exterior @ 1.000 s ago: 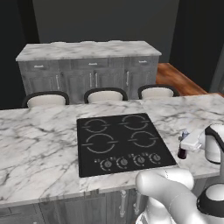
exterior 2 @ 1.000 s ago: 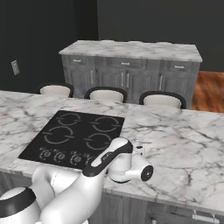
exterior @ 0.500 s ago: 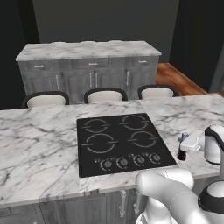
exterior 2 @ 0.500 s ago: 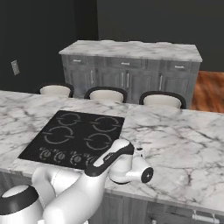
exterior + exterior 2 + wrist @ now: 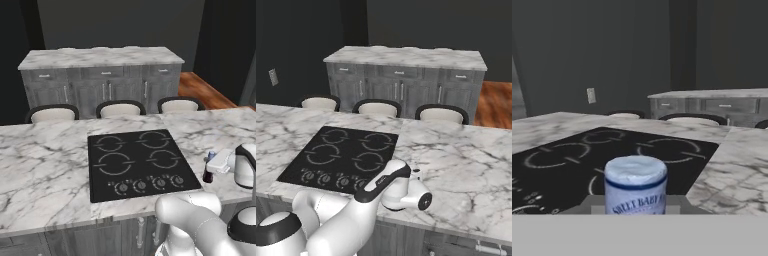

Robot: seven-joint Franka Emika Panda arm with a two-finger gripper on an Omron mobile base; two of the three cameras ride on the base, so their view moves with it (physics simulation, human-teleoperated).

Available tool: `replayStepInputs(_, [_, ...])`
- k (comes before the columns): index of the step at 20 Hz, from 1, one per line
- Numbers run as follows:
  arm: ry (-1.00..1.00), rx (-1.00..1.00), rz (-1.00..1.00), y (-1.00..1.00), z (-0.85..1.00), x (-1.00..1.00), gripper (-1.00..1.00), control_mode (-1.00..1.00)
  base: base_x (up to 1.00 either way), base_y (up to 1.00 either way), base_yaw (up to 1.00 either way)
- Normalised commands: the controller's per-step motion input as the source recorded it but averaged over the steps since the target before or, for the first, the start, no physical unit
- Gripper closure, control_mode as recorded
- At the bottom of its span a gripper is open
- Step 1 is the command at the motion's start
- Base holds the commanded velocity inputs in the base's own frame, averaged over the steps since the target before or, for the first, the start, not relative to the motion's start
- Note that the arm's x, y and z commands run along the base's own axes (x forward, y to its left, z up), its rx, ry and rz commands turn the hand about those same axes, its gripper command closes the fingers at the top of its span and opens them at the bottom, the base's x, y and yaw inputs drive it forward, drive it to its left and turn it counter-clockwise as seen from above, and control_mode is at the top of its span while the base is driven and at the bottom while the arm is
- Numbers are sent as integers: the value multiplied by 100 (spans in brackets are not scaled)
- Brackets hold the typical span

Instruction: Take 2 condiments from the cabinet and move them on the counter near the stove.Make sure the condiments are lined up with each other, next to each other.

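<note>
One dark brown bottle (image 5: 207, 174) | blue cap, pale label | gripper (image 5: 218, 163) clamped on it

My counter (image 5: 45, 165) is white marble with grey veins. The stove (image 5: 140, 162) is black glass with pale grey rings. The bottle (image 5: 635, 186) I hold has a blue cap and a white label with blue lettering. Far cabinets (image 5: 105, 90) are grey wood-grain; the floor (image 5: 202, 95) is reddish-brown.

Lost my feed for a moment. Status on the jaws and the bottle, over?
Gripper jaws shut on sauce bottle, low at the counter right of the stove. Blue cap close in hand view. Nothing in the way.
</note>
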Motion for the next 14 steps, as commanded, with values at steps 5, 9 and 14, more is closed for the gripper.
replayStepInputs(5, [0,0,0,0,0,0,-100,-100,0,0,0])
replayStepInputs(9, [0,0,0,0,0,0,-100,-100,0,0,0])
replayStepInputs(14, [-1,0,0,0,0,0,-100,-100,0,0,0])
